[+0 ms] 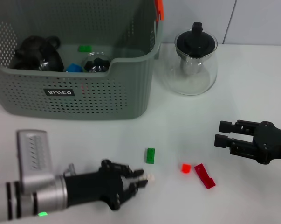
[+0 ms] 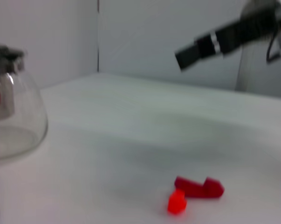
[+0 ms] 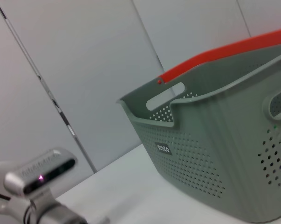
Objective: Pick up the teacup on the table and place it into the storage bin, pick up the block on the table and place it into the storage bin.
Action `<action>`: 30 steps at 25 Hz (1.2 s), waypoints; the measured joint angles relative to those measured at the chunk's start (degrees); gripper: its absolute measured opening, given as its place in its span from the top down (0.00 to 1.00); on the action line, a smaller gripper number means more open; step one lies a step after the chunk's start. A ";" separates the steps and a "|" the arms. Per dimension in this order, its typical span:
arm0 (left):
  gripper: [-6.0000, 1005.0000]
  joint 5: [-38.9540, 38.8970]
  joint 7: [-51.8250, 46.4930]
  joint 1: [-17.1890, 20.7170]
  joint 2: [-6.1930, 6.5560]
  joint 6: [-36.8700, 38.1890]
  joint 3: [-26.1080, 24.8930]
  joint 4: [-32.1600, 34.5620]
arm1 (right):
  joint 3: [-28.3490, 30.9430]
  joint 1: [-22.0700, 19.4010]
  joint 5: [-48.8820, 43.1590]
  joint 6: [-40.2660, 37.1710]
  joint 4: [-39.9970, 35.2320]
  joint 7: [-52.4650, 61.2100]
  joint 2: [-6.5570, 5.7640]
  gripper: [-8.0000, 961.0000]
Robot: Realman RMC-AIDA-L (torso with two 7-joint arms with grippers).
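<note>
From the head view, the large grey-green perforated plastic storage bin point(image 1: 79, 88) stands at the far left of the white table point(image 1: 252, 93), already holding a dark round teapot point(image 1: 37, 53), a glass cup with dark contents point(image 1: 97, 63), and small green and blue blocks. On the open table lie a small green block point(image 1: 150, 155), a tiny red cube point(image 1: 186, 168) and a dark red bar point(image 1: 204, 176), the last two nearly touching. The left gripper point(image 1: 142, 179) sits low, just beside the green block, its fingers nearly closed on what looks like a small pale piece; the right gripper point(image 1: 220, 133) hovers to the right, its fingers parted and empty. A clear glass teapot with a black lid point(image 1: 195, 63) stands right of the bin. The green block is small, so I judge the fingertips could slide over it or flick it away. The left wrist view shows the glossy red pieces, the glass pot and the right arm far off. The right wrist view shows the bin's perforated wall, long orange handle and the left arm's grey housing.
</note>
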 joint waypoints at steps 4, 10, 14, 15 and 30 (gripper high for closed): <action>0.81 -0.34 -6.36 2.02 0.91 10.95 -5.34 6.89 | 0.22 -0.14 0.00 -0.18 0.00 0.00 -0.10 0.39; 0.81 -1.07 -19.56 2.16 4.03 28.64 -21.80 19.30 | 0.05 -0.14 0.00 -0.03 0.00 0.00 -0.12 0.39; 0.80 -5.90 -32.52 -0.74 6.79 32.05 -30.02 27.38 | 0.02 0.12 0.00 -0.01 0.00 0.00 -0.01 0.39; 0.80 -7.04 -35.82 -1.48 7.55 31.60 -30.65 28.79 | 0.01 0.15 0.00 0.00 0.00 0.00 0.00 0.39; 0.79 11.44 -66.24 -11.82 10.07 -3.49 -8.22 39.39 | 0.01 0.25 0.00 -0.08 0.00 0.00 -0.02 0.39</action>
